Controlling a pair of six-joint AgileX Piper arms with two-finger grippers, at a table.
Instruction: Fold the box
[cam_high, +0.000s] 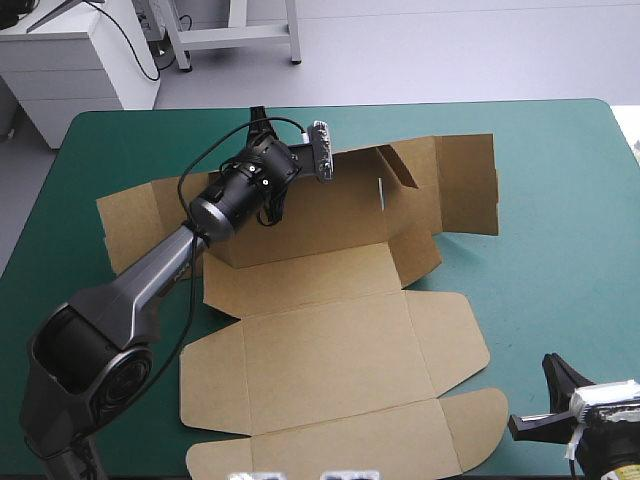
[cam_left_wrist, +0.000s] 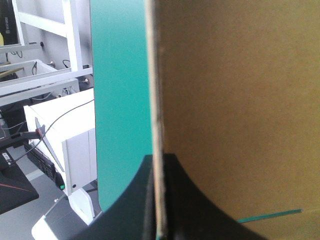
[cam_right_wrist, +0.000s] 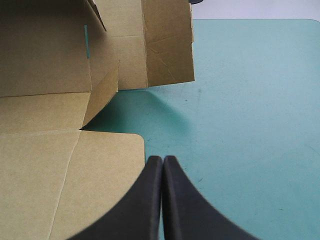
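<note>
the brown box (cam_high: 330, 350) lies opened out over the middle of the teal-green cover (cam_high: 560, 200). most of its panels are flat, and the lid end runs toward 6 o'clock. its far wall stands raised along the 12 o'clock side, and a side flap at 2 o'clock is lifted at a slant. the left gripper (cam_left_wrist: 159, 167) reaches in at about 11 o'clock and is clamped on the edge of that raised wall, black fingers (cam_left_wrist: 125, 200) pinching the board between them. the right gripper (cam_right_wrist: 163, 160) sits at 5 o'clock by the table's near corner, close to a rounded flap but not touching it, fingers pressed together on nothing.
</note>
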